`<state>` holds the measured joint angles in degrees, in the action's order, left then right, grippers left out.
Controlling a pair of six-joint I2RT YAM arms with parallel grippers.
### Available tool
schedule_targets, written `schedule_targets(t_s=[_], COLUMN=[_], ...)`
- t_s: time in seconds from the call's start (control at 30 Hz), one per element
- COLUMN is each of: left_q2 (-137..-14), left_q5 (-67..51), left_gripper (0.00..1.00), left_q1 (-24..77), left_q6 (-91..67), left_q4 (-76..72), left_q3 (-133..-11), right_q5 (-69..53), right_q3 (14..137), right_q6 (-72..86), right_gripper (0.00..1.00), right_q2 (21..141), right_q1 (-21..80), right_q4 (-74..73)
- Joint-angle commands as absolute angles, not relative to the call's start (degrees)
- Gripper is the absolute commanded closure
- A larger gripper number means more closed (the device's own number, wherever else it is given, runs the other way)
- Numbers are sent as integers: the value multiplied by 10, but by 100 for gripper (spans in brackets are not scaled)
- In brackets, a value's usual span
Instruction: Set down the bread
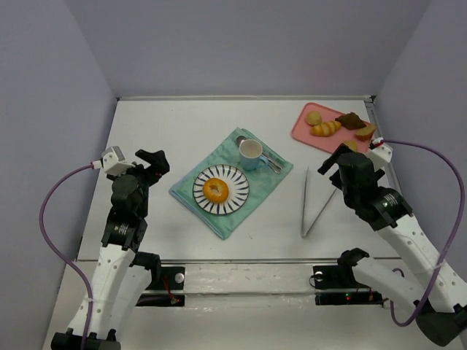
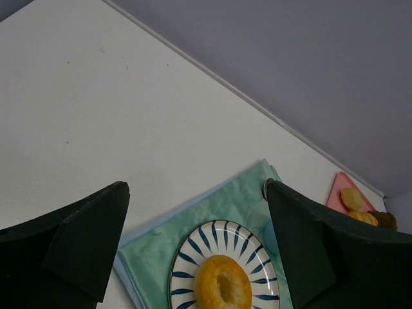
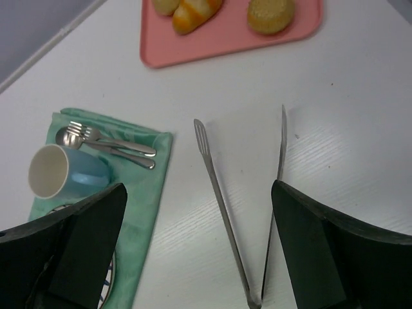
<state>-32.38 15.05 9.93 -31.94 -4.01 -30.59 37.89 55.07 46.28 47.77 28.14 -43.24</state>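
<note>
Dark fingers [image 3: 84, 244] of the R gripper [image 3: 199, 232] fill the lower corners of its wrist view. They are spread wide w/ nothing btwn them and hang above the metal tongs [image 3: 226, 212]. Tongs lie on the white table [image 3: 360, 116], arms splayed, tips toward the far side. L gripper [image 2: 196, 225] is likewise released, jaws well apart, gripping nothing, over the table just left of the teal cloth [image 1: 268, 182].

Bread [image 1: 215, 190] sits in the ctr of the plate [image 1: 239, 191]. It is round, golden-orange and ring-shaped w/ a browner, rougher middle, poss. a dent rather than a through hole; hard to tell at this res. Plate is white w/ dark blue radial stripes round the rim and rests on the near half of the cloth, which is laid cornerwise. On the cloth's far half stands a pale-blue mug [image 1: 252, 153], cream inside, w/ steel cutlery [image 3: 116, 147] (fork and spoon, side by side) just beside it.

At far right a pink tray [image 1: 303, 131] holds small yellow buns [image 1: 314, 117], a croissant-like piece [image 1: 326, 129] and a dark brown pastry [image 1: 352, 120]. Tongs lie btwn cloth and the table's right edge, near the tray but apart from it.
</note>
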Motion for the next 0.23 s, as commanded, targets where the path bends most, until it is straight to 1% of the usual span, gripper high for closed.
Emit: schedule_targets(t_s=[0.0,0.2], left_q2=[-329,-341], left_q5=[157,159], left_gripper=[1,1], left_q1=[98,97], left_q6=[-317,-319], left_q4=[-59,-61], left_q3=[-306,-309], right_q5=[462,488], right_q3=[552,535], right_q6=[467,435], right_gripper=[0,0], right_q2=[440,395], right_q1=[279,279], right_q4=[-436,-435])
